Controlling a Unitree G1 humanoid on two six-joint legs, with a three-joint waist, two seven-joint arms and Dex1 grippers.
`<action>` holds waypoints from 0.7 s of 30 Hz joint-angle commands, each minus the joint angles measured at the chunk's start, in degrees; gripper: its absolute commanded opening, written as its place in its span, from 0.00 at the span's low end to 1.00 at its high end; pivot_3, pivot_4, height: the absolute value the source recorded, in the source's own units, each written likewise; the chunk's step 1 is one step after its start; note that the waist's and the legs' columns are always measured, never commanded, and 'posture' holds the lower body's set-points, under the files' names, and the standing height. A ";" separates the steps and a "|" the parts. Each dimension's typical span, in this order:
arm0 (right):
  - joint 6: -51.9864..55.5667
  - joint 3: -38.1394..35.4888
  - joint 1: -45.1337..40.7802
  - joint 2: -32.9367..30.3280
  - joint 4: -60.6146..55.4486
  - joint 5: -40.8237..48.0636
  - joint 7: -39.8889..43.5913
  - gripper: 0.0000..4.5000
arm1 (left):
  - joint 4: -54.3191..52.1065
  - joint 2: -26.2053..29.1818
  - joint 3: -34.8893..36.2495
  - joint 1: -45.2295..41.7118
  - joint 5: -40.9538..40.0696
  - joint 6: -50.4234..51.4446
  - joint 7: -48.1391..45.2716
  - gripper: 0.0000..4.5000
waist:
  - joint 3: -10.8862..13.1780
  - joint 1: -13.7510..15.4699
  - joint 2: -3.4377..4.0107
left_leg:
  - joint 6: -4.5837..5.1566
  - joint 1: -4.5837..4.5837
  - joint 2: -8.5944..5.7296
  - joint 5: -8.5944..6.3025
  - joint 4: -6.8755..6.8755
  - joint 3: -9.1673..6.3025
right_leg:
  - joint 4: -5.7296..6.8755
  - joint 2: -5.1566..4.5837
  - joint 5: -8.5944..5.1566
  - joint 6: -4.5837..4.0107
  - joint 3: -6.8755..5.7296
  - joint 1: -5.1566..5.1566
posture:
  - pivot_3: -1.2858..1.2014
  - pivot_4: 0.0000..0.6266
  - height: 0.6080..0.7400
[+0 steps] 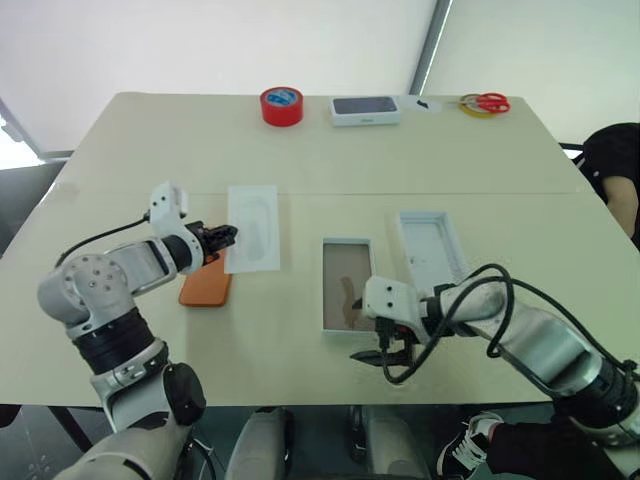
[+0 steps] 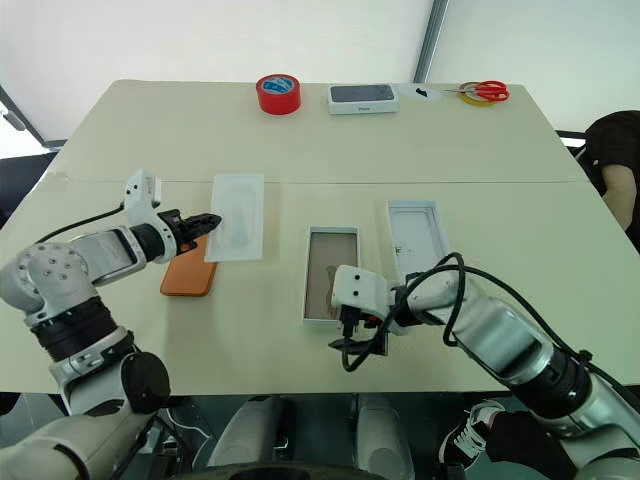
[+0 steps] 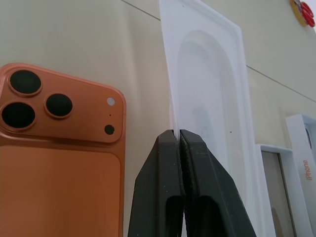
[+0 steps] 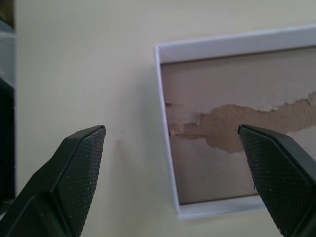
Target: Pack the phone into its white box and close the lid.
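The phone (image 1: 205,288) is lying back-up on the table (image 1: 300,150), well to the left of the white box (image 1: 347,284), its long axis running toward the far edge of the table roughly parallel to the box, with the camera cluster at its far end. The white box is sitting open, brown floor showing, long axis also running away from the robot, with bare tabletop between it and the phone. The lid (image 1: 432,246) is lying just right of the box, inside up, angled slightly and clearly separated from it. A flat white insert (image 1: 252,228) is held up by the left gripper between the phone and the box, just beside the phone's far right corner. The left gripper (image 1: 228,236) is hanging clenched on the insert's left edge, its closed tips close beside the phone's camera corner. The right gripper (image 4: 173,133) is hovering spread wide over the box's near right corner, grasping nothing. Far beyond the box, a red tape roll (image 1: 282,105), a dark-topped white box (image 1: 366,109) and scissors (image 1: 486,103) are sitting along the table's far edge.
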 commanded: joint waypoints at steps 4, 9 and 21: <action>-0.72 2.27 -2.67 1.20 0.84 -3.03 0.42 0.46 | -2.92 0.06 0.56 0.14 0.22 0.35 -0.16 0.00 | 0.00 -0.06 0.00 | 0.00 0.00 0.00 0.00 0.00 0.00 | 0.00 0.01 0.00 0.00 0.00 0.00 | 0.52 0.24 0.94; -2.57 2.44 -3.22 1.86 1.60 -4.52 0.92 0.00 | -3.00 0.04 0.86 0.23 0.58 0.16 -0.24 0.00 | 0.00 -0.01 0.00 | 0.00 0.00 0.00 0.00 0.00 0.00 | 0.00 0.01 0.00 0.01 0.00 0.00 | 0.52 0.24 0.94; -12.41 6.25 -14.60 14.18 18.13 -10.28 2.96 0.00 | 0.03 3.00 4.85 -4.27 2.10 -2.95 1.05 0.00 | 0.01 -0.53 -0.03 | -0.06 0.01 -0.01 0.03 -0.02 0.00 | 0.02 0.08 0.02 0.03 -0.01 -0.03 | 0.52 0.24 0.94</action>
